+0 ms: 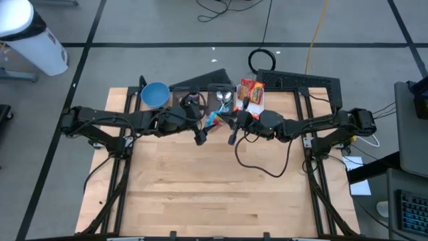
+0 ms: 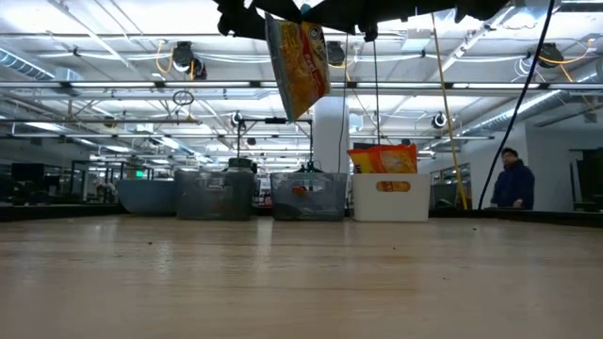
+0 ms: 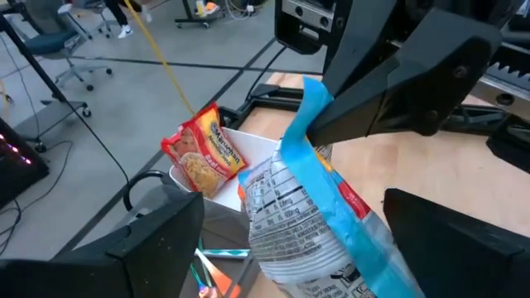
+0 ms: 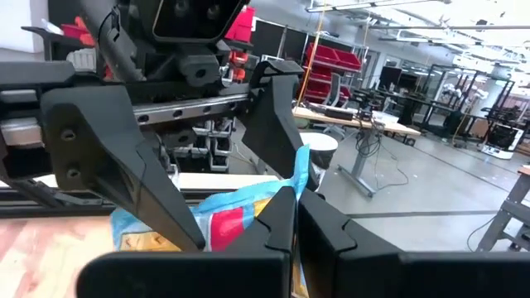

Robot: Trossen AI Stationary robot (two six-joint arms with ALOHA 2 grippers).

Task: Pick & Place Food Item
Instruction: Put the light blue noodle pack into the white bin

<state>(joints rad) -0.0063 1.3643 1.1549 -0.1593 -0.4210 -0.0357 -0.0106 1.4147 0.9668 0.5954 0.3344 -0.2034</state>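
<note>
High above the table (image 1: 214,194), the right tool (image 4: 286,217) pinches the noodle packet (image 2: 299,64) by its edge; the left tool (image 3: 290,248) gapes around it. The low view shows it dangling most plainly.

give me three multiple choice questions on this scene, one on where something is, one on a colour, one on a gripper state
1. Where is the noodle packet?
A. flat on the table
B. hanging in the air above the table
C. inside the white bin

2. What colour is the bowl at the table's far edge?
A. blue
B. red
C. black

3. How do the two grippers stand?
A. both open
B. left shut on the packet, right open
C. right shut on the packet, left open around it

Answers:
1. B, the low view shows it dangling well clear of the table.
2. A, the high view shows a blue bowl.
3. C, the right gripper pinches the packet's blue edge, while the left gripper has its fingers spread either side of the packet.
</note>
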